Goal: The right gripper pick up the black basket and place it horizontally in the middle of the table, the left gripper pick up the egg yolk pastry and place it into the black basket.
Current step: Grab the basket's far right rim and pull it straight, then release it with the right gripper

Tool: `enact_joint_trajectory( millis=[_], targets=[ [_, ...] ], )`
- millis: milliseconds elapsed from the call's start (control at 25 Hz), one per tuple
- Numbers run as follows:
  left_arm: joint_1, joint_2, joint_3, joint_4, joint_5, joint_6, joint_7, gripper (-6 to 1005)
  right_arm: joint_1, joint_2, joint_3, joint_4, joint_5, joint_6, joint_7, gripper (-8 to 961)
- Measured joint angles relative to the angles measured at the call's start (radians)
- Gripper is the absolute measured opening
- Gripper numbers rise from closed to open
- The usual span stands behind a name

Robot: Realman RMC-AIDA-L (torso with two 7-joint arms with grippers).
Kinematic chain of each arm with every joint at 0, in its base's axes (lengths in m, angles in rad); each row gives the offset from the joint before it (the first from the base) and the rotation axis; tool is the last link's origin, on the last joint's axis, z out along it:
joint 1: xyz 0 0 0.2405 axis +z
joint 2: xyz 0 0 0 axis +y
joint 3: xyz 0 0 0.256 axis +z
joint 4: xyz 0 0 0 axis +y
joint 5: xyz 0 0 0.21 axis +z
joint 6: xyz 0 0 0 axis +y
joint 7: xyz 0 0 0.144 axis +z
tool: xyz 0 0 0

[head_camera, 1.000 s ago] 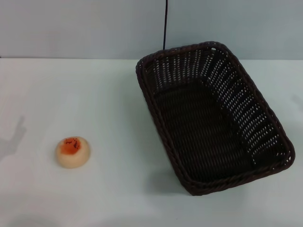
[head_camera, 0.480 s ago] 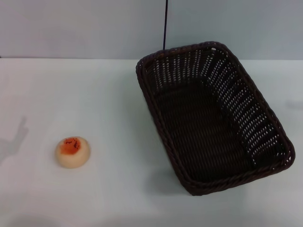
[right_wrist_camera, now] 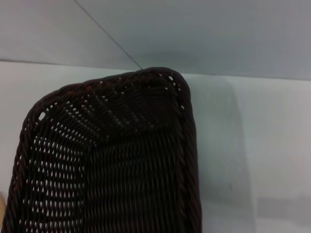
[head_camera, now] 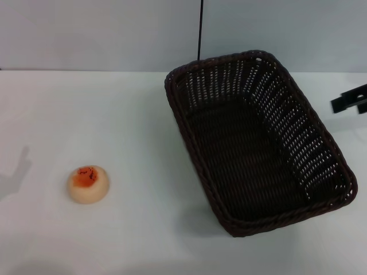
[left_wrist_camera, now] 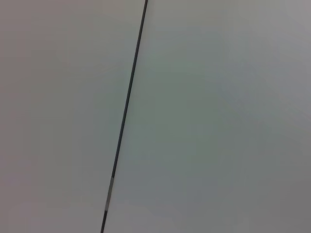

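Note:
The black basket (head_camera: 182, 123) stands on the white table (head_camera: 114, 114), right of centre, its long side running slantwise from the back to the front right. It is empty. Its far end takes up the lower left of the right wrist view (right_wrist_camera: 187, 145). The egg yolk pastry (head_camera: 88, 183) sits alone on the table at the front left, well apart from the basket. My right gripper (head_camera: 351, 100) just shows as black bars at the right edge, beside and above the basket's right rim, not touching it. My left gripper is out of view; only a faint shadow lies at the left edge.
A thin black cable (head_camera: 200, 28) hangs down the grey wall behind the basket; it also shows in the left wrist view (left_wrist_camera: 127, 107). The table's far edge meets the wall just behind the basket.
My right gripper has come into the head view at the right edge. The basket and the pastry have not moved.

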Motion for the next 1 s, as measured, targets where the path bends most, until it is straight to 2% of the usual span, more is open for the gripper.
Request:
enact_joint_trajectory(
  millis=[240, 360, 600, 800, 1000],
  targets=[
    [0.001, 0.000, 0.000, 0.000, 0.000, 0.000, -0.001, 832, 0.002, 0.015, -0.015, 0.093, 0.041, 0.088, -0.012, 717],
    [-0.007, 0.000, 0.002, 0.001, 0.000, 0.001, -0.002, 832, 0.005, 0.017, -0.053, 0.135, 0.045, 0.130, -0.012, 714],
    [-0.012, 0.003, 0.005, 0.001, 0.000, 0.004, -0.003, 832, 0.014, 0.040, -0.128, 0.183, 0.046, 0.223, -0.011, 708],
    [-0.016, 0.003, 0.004, 0.002, 0.000, 0.002, -0.003, 832, 0.032, 0.045, -0.170, 0.236, 0.046, 0.281, -0.021, 703],
    [-0.020, 0.003, 0.001, 0.002, 0.000, 0.000, -0.004, 832, 0.040, 0.051, -0.198, 0.251, 0.047, 0.312, -0.027, 556]
  ],
)
